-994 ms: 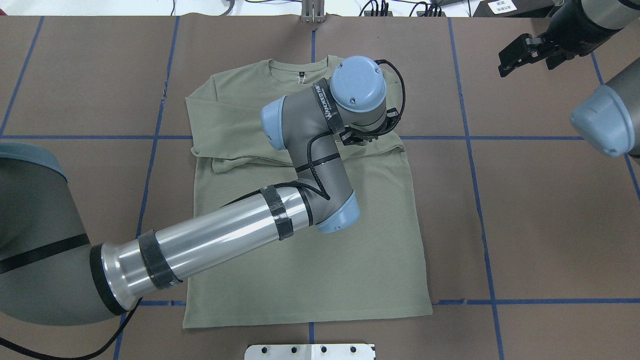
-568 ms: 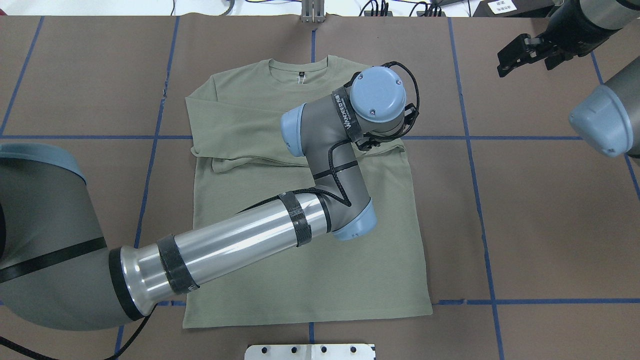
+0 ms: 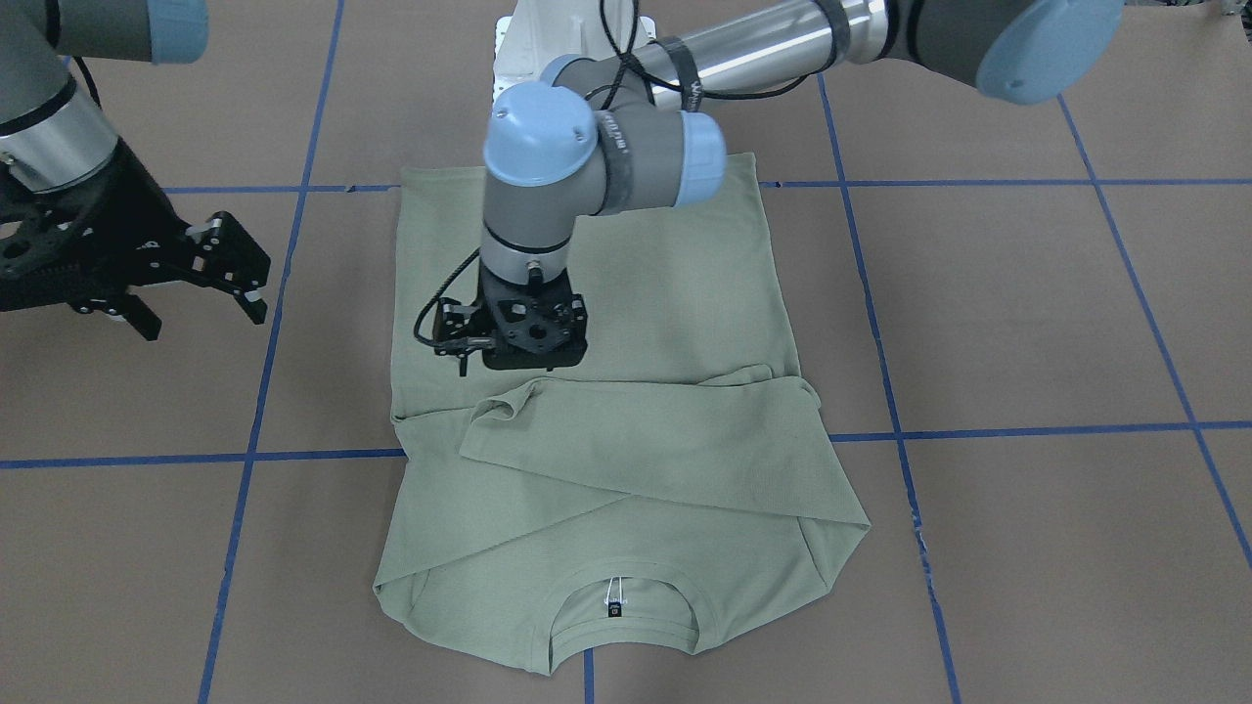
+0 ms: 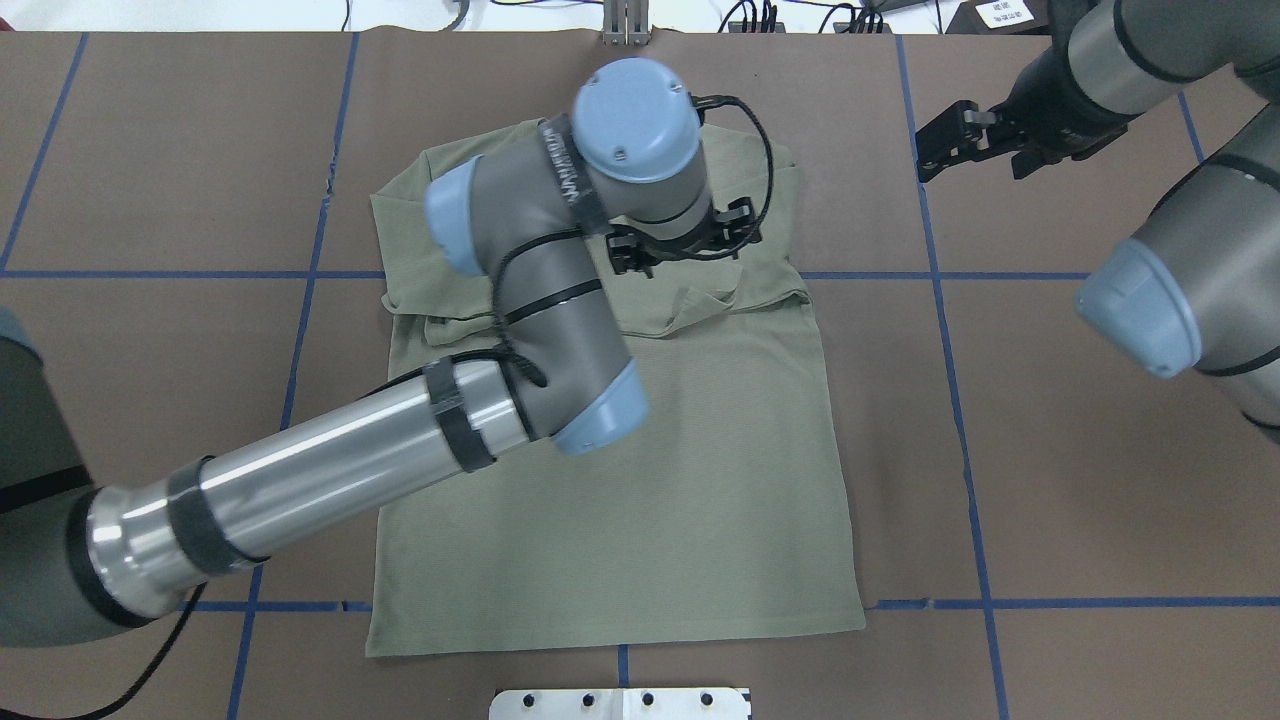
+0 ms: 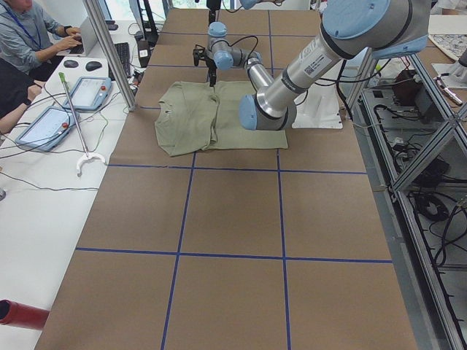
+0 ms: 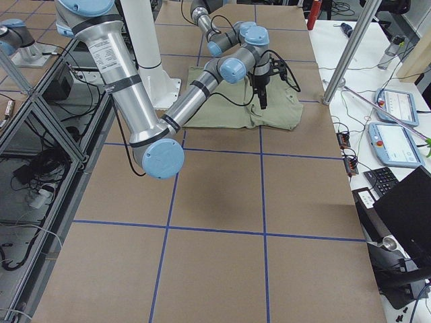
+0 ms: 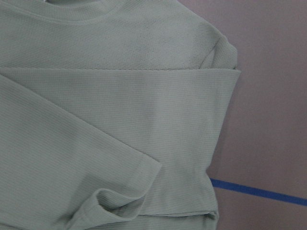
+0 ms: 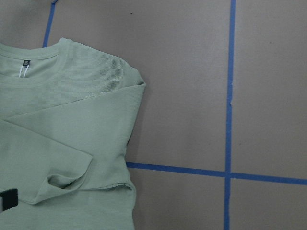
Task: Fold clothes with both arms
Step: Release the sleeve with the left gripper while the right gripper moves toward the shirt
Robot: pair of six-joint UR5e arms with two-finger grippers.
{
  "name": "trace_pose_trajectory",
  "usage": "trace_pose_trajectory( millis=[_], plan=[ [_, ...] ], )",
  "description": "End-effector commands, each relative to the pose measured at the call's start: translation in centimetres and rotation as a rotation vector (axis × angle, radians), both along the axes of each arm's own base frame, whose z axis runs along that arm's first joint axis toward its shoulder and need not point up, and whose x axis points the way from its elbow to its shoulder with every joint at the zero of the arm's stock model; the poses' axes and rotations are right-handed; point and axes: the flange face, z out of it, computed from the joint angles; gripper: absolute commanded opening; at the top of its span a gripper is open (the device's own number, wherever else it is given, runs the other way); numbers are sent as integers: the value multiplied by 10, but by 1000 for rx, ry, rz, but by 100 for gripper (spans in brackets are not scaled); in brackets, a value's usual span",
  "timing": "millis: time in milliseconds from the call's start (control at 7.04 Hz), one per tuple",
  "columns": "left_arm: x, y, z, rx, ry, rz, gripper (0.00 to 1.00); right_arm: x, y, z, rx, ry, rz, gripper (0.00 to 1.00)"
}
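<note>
Shirt [image 3: 675,293] lies flat on table [image 3: 1027,323], neckline nearest the front camera, both sleeves [image 3: 636,440] folded across the chest. Left gripper [image 3: 518,337] hangs over the shirt body just beyond the cuff; fingers wide apart. Right gripper [image 3: 205,321] is beside the shirt, fingers apart, empty.
</note>
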Motion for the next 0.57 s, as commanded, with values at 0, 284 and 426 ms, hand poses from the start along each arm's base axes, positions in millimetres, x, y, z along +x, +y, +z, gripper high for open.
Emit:
trace_pose_trajectory(
  millis=[0,284,426],
  plan=[
    [-102,55,74,109,-10,48,100,-89,69,-20,-47,-41,113,100],
    [-192,124,110,129,47,36,100,-130,152,-9,-83,-139,157,100],
    [-195,147,121,46,80,5,100,-145,200,14,-88,-205,201,99]
  ],
)
